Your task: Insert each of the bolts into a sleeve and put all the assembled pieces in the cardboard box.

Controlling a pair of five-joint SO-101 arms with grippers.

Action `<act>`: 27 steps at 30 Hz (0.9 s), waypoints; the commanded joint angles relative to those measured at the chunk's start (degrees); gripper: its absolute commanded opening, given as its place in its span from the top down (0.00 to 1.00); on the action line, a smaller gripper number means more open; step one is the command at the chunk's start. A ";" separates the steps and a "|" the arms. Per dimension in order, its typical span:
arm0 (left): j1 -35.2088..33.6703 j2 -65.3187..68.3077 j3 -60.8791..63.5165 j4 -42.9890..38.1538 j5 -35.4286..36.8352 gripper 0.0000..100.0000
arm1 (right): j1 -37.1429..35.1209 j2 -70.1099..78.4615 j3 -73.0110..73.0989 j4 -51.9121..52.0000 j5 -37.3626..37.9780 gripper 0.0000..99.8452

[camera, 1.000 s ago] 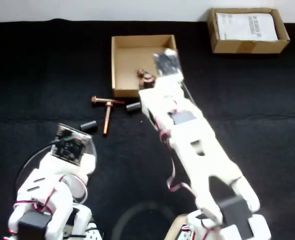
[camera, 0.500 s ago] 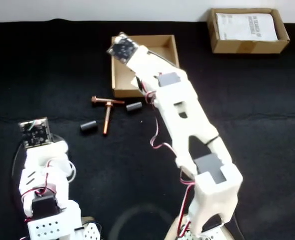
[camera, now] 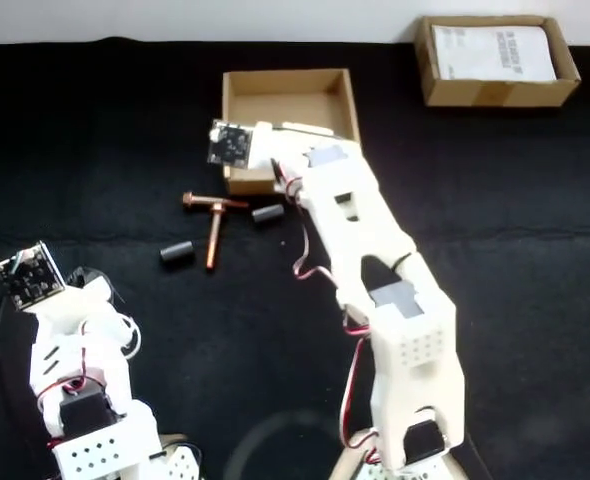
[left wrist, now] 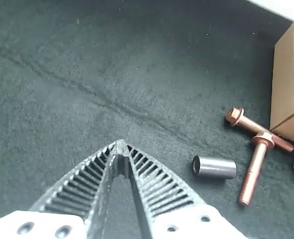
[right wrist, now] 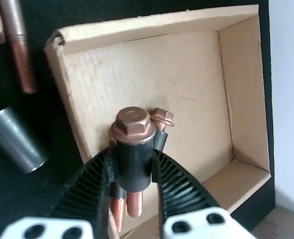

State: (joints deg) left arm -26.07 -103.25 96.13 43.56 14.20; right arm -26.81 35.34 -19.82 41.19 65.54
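Black mat (camera: pixel 495 250) covers the table. The right arm is stretched over the cardboard box (camera: pixel 275 110). The right gripper (right wrist: pixel 132 158) is clamped on an assembled piece (right wrist: pixel 132 144), bolt through sleeve, hanging above the box floor and not yet dropped. Behind it is what looks like a second assembled piece (right wrist: pixel 162 119) already in the box, but it's partly hidden. The left gripper (left wrist: pixel 120 149) is parked low near its base, jaws together, holding nothing.

Still to do: two loose bolts (camera: pixel 213 203) (camera: pixel 214 238) and two sleeves (camera: pixel 177 252) (camera: pixel 267 213), all just beside the box's front wall. The bolts lie touching in a T, so lifting one will likely nudge the other. A spare box (camera: pixel 495 95) with paper sits well apart.
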 commanded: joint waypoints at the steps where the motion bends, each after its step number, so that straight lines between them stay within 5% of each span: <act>1: -0.57 -0.66 1.01 2.02 0.44 0.99 | 1.27 1.54 -3.65 0.40 1.23 0.92; 5: -0.75 -0.66 1.01 2.55 0.44 0.99 | 1.27 2.95 -4.44 0.48 1.14 0.81; 10: -0.75 -0.66 1.01 2.55 0.18 0.99 | 0.75 -0.84 -4.62 8.92 0.97 0.80; 19: -0.75 -0.48 1.01 2.55 0.00 0.99 | -6.73 -17.10 -4.62 32.75 -19.87 0.80; 27: -0.75 -0.48 1.01 2.55 0.00 0.99 | -12.53 -22.11 -3.91 38.99 -21.54 0.80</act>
State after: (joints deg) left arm -26.15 -103.25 96.13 45.93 14.20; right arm -37.45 17.23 -23.08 79.16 44.70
